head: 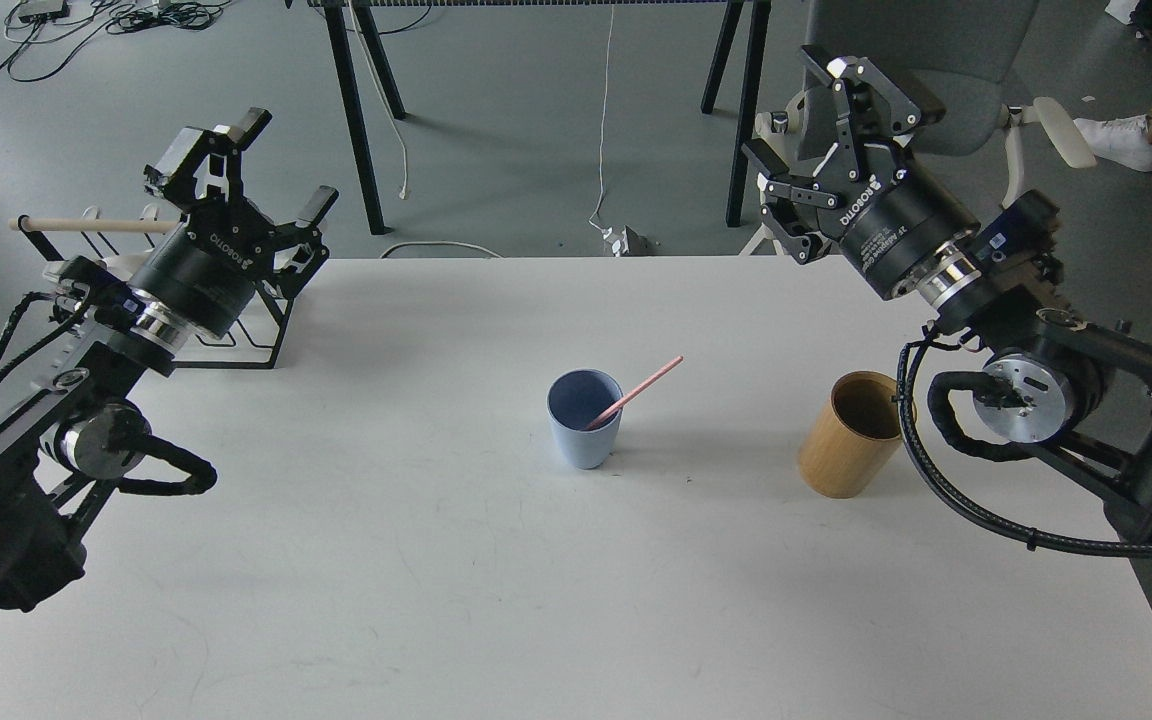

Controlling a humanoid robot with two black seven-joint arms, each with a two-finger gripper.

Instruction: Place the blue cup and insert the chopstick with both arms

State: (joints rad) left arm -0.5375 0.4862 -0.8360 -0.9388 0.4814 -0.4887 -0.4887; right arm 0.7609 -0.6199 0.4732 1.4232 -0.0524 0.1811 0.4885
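Note:
The pale-blue cup [584,418] stands upright near the middle of the white table [496,580]. A pink chopstick [638,388] leans inside it, its top pointing up and to the right. My left gripper [261,170] is open and empty, raised above the table's far-left corner. My right gripper [816,110] is open and empty, raised above the table's far-right edge. Both are well away from the cup.
A tan wooden cylinder cup [851,433] stands right of the blue cup, close to my right arm's elbow. A black wire rack [246,335] with a pale wooden dowel [86,225] stands at the far left. A grey chair [926,70] is behind the table.

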